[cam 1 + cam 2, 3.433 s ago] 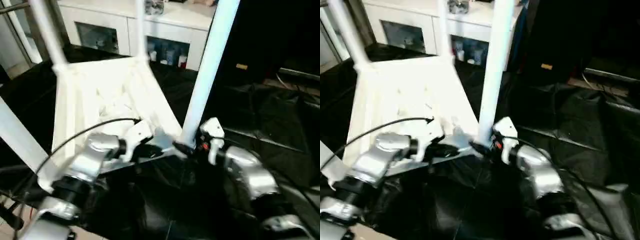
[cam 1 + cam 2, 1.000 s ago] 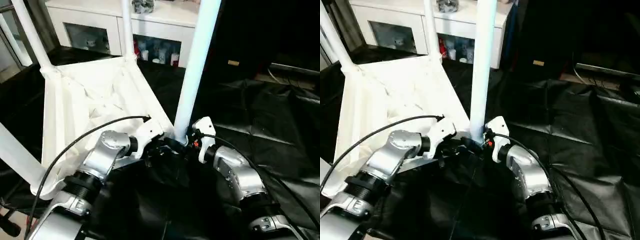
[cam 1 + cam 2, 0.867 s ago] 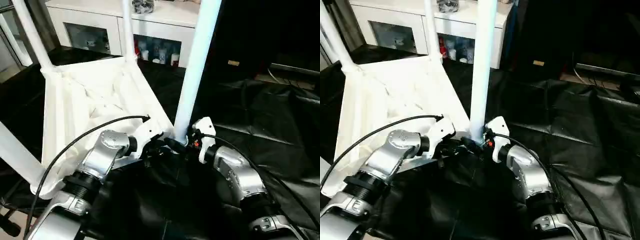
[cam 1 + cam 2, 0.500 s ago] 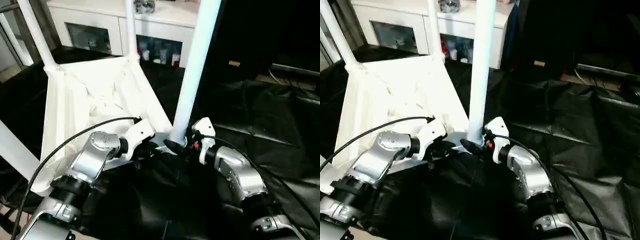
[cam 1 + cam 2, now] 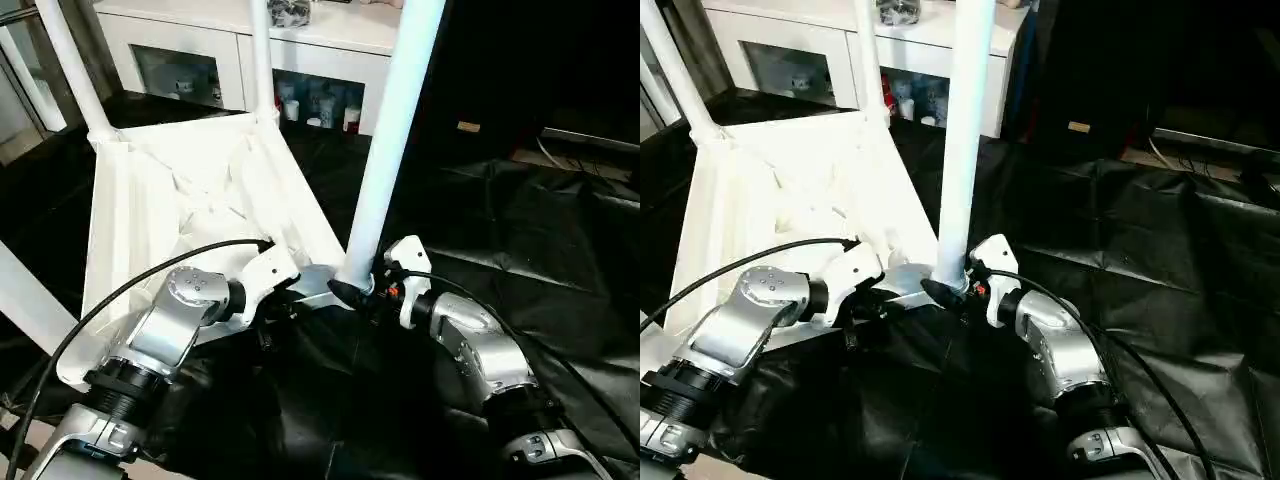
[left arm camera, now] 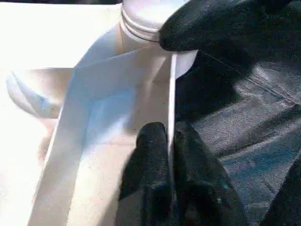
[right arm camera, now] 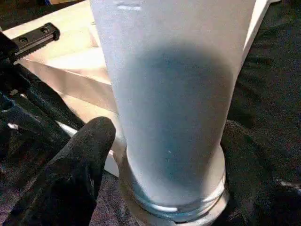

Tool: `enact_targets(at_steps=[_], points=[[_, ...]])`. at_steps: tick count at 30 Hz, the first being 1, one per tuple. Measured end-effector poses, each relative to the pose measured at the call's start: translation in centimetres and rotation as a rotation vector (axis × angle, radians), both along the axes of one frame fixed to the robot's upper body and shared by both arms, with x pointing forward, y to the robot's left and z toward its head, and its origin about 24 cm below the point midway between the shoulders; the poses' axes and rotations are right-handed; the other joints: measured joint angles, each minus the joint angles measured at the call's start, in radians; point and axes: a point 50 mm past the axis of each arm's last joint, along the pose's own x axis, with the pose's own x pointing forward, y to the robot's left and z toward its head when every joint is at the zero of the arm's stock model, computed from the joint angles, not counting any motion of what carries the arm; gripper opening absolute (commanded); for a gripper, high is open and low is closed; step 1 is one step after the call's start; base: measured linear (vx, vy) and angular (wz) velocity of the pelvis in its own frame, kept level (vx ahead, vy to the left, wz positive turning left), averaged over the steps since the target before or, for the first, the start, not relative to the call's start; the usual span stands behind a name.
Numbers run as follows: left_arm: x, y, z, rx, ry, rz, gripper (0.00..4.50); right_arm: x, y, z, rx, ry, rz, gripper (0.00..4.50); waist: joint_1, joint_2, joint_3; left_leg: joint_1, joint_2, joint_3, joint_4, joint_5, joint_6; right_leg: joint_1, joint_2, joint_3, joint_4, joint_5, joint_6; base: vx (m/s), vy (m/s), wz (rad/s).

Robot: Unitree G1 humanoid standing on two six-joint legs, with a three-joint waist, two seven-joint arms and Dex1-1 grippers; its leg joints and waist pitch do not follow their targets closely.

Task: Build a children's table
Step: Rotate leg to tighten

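Observation:
The children's table lies upside down on black cloth, its ribbed white underside (image 5: pixel 180 200) facing up. White tube legs (image 5: pixel 65 65) stand in its corner sockets. My left gripper (image 6: pixel 169 150) is shut on the thin rim of the top, a little short of the near corner socket (image 6: pixel 141 19). My right gripper (image 5: pixel 352 290) is closed around the base of the near leg (image 5: pixel 385 150), just above that socket. One of its black fingers (image 7: pixel 89 141) rests against the leg (image 7: pixel 174 94); the other is hidden behind it.
A white cabinet with glass doors (image 5: pixel 200 60) stands behind the table. Black cloth (image 5: pixel 520 240) covers the floor to the right and in front. A dark block (image 5: pixel 500 80) rises at the back right. Another leg (image 5: pixel 25 300) juts out at the near left.
My left gripper has drawn back a little along the rim, away from the corner socket, and its fingers are shut on the rim. The right gripper stays at the leg's base.

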Motion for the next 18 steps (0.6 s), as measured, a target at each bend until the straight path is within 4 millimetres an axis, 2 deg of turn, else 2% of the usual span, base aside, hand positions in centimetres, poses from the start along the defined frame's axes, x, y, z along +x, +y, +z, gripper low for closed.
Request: enact_targets(at_steps=[7,9,13,18], points=[[0.0,0.2,-0.1,0.001,-0.01,-0.03,0.05,0.0,0.0,0.0,-0.011,-0.005,0.017,3.75,0.0,0.0,0.0,0.0,0.0,0.0,0.0,0.0,0.0,0.0,0.0,0.0,0.001,0.0,0.0,0.0,0.0,0.0],[-0.3,0.6,-0.1,0.012,-0.003,-0.091,0.0,-0.2,-0.2,-0.1,-0.018,-0.001,0.056,4.01,0.001,0.0,0.0,0.0,0.0,0.0,0.0,0.0,0.0,0.0,0.0,0.0,0.001,0.0,0.0,0.0,0.0,0.0],[-0.6,0.7,-0.1,0.003,0.0,-0.167,0.0,-0.5,-0.7,-0.4,-0.011,0.038,0.105,4.38,0.011,0.001,0.0,0.0,0.0,0.0,0.0,0.0,0.0,0.0,-0.001,0.0,0.001,0.0,0.0,0.0,0.0,0.0],[-0.9,0.8,-0.1,-0.004,0.006,-0.235,0.0,-0.8,-1.5,0.1,-0.02,0.05,0.206,4.47,0.024,0.0,0.0,0.0,0.0,0.001,0.002,0.0,0.0,0.0,-0.001,0.0,0.002,0.0,0.0,0.0,0.0,0.0]])
